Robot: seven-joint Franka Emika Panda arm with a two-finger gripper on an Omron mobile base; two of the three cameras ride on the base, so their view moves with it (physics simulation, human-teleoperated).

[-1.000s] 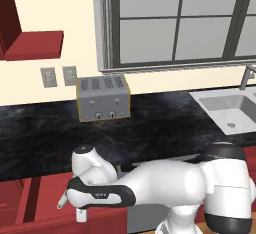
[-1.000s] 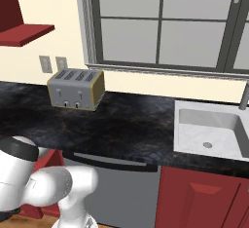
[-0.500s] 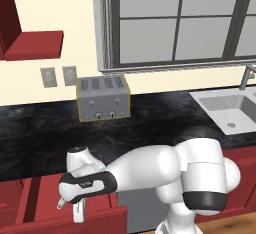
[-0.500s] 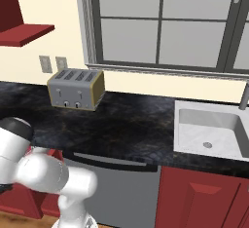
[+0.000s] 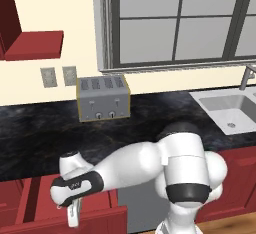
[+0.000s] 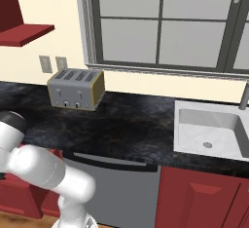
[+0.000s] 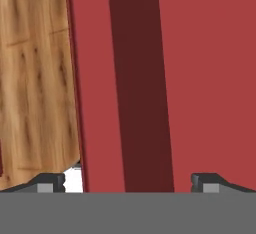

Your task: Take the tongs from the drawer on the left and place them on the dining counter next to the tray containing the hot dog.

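The drawer (image 5: 42, 196) stands pulled open at the lower left, below the black kitchen worktop. My gripper (image 5: 73, 215) hangs over its front part and points down, with nothing between its fingers. In the hand view the drawer (image 7: 205, 78) shows as plain red panels crossed by a darker red band, and the gripper (image 7: 127, 185) is open wide, one fingertip at each lower corner. The tongs are hidden from these views. The dining counter and the tray are out of view.
A silver toaster (image 5: 103, 98) (image 6: 76, 89) sits on the black worktop (image 5: 35, 138) by the wall. A sink (image 6: 214, 129) lies to the right. The grey dishwasher front (image 6: 116, 183) is right of the drawer. Wooden floor (image 7: 35, 78) shows past the drawer's edge.
The arm has folded further left and forward, and the hand has sunk a little lower over the open drawer. The jaws have stayed open.
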